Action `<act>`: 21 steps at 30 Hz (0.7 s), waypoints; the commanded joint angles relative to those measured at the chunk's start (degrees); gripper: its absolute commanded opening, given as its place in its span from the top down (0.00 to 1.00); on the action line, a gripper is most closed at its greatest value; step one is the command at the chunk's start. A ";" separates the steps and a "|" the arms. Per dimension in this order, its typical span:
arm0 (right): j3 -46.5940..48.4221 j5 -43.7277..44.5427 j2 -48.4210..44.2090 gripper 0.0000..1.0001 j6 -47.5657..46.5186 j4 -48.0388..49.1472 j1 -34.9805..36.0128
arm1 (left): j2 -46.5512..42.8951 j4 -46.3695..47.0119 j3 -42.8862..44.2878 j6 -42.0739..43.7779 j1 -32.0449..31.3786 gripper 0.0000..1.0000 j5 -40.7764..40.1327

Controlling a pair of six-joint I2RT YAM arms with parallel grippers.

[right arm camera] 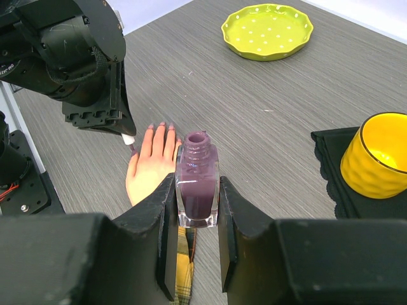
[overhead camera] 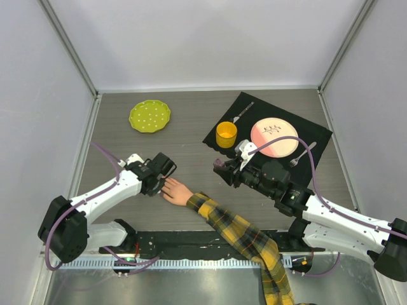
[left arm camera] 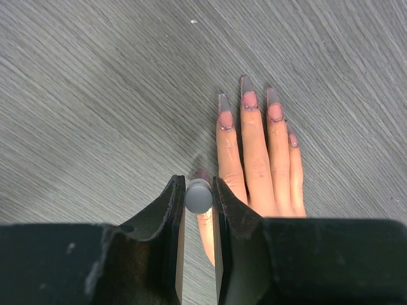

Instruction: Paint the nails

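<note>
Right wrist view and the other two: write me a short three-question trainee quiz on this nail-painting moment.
1. True or false: the polish bottle clamped in the right claw has its cap on.
2. Which does the left claw grip, above the mannequin hand? A: a fork. B: the grey-topped brush. C: the green dish.
3. Fill in: the yellow cup stands on a corner of the ___ mat.

Key: 1 false, the neck is open. 2 B. 3 black.
</note>
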 commanded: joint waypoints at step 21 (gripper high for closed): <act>1.06 -0.47 -0.13 0.99 0.57 2.93 -0.25 | 1.30 1.35 2.76 0.22 0.34 1.00 -4.24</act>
